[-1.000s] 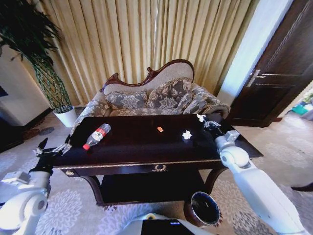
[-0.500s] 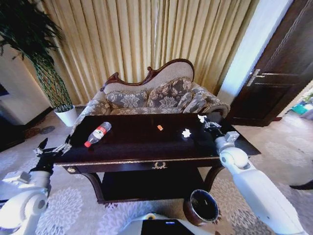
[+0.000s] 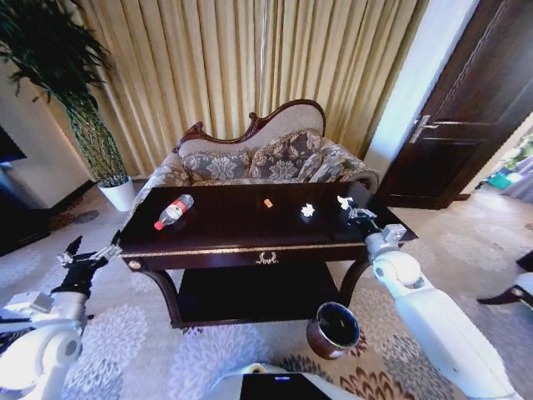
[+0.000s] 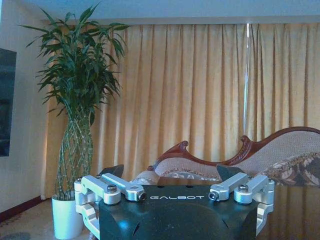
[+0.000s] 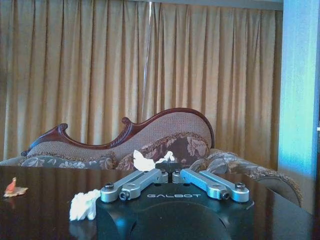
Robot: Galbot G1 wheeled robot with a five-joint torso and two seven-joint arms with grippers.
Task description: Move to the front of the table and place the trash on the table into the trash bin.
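Trash [image 3: 172, 212] pieces: three on table [image 3: 241, 236].

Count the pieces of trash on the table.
4, perhaps: the bottle near the left end, the orange scrap mid-table, the white wad right of it, and a white bit at the right gripper's tip, held or lying there, I cannot tell.

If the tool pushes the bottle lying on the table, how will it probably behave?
The bottle lies on its side on the glossy table, so it would probably roll or slide. It looks like clear, thin plastic, so likely light and easily squeezed.
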